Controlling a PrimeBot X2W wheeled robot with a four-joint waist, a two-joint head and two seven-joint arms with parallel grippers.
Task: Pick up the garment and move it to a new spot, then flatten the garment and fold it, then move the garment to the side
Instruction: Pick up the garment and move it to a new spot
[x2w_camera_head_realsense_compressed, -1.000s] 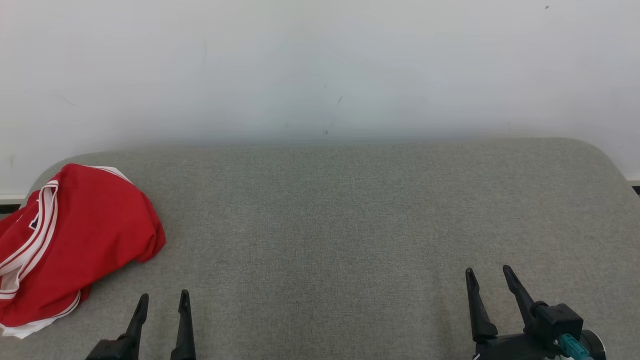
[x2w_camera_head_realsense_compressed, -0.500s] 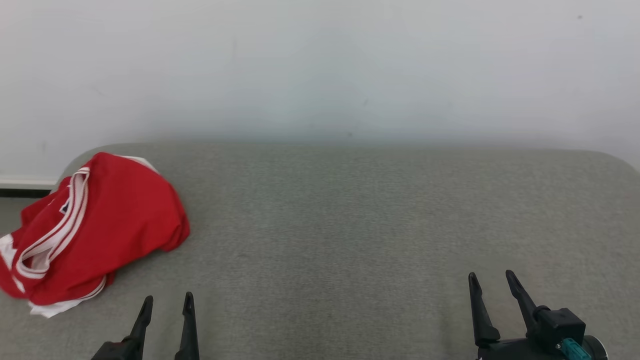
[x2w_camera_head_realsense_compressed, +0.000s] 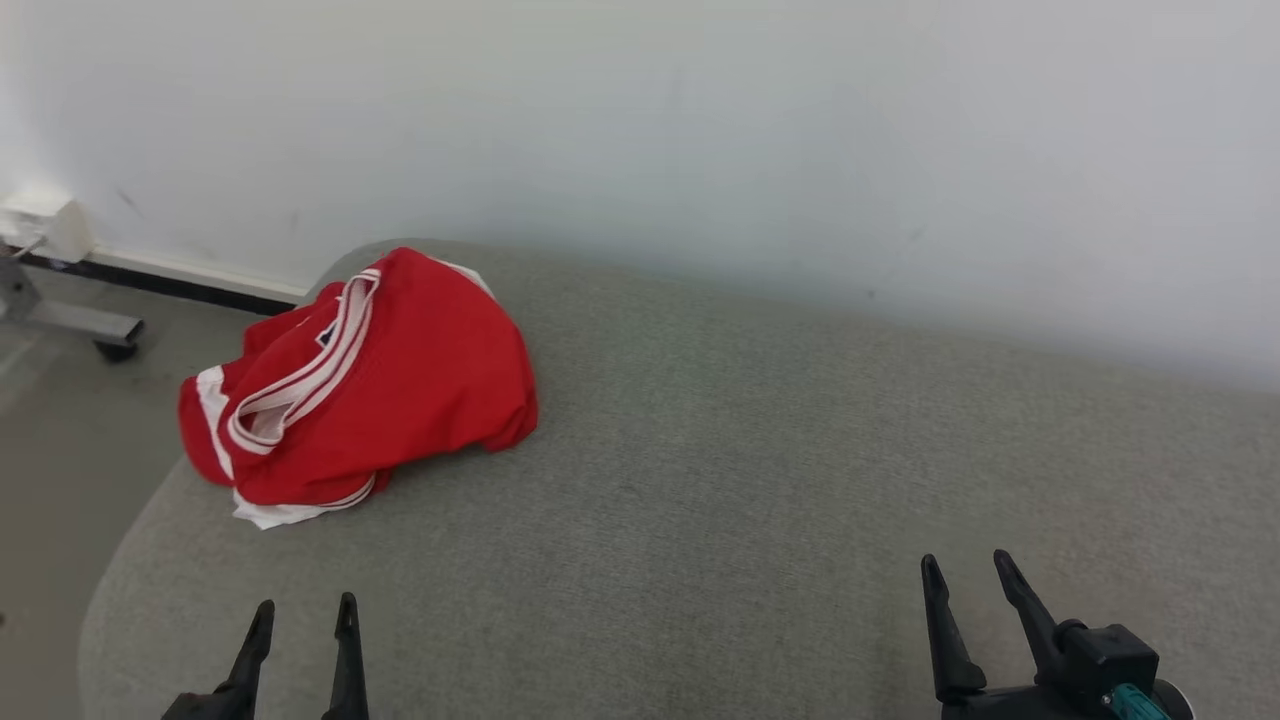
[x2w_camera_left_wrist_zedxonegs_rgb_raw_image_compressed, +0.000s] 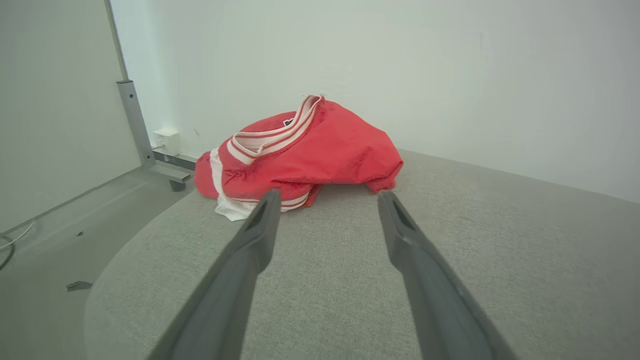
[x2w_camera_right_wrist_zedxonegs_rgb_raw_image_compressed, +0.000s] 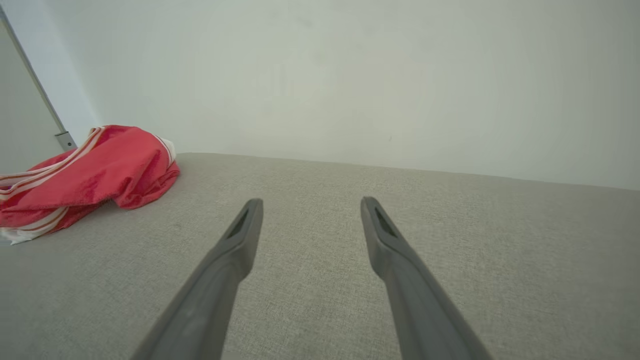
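Note:
A crumpled red garment (x2w_camera_head_realsense_compressed: 380, 385) with white striped trim lies in a heap at the far left corner of the grey fabric table (x2w_camera_head_realsense_compressed: 760, 470). The left wrist view shows the garment (x2w_camera_left_wrist_zedxonegs_rgb_raw_image_compressed: 310, 150) straight ahead, and the right wrist view has the garment (x2w_camera_right_wrist_zedxonegs_rgb_raw_image_compressed: 95, 175) off to its left. My left gripper (x2w_camera_head_realsense_compressed: 305, 608) hovers open near the table's front edge, well short of the heap and empty. Far to the right my right gripper (x2w_camera_head_realsense_compressed: 965, 567) is open too, holding nothing.
A white wall (x2w_camera_head_realsense_compressed: 700, 130) runs close behind the table. Left of the table's rounded corner is bare floor (x2w_camera_head_realsense_compressed: 60, 440) with a grey metal stand foot (x2w_camera_head_realsense_compressed: 70, 320) and a white wall box (x2w_camera_head_realsense_compressed: 45, 220).
The head camera has turned left, so the whole picture shifted right and the floor came into view. Garment keeps its place on the table, but both grippers have moved with the camera.

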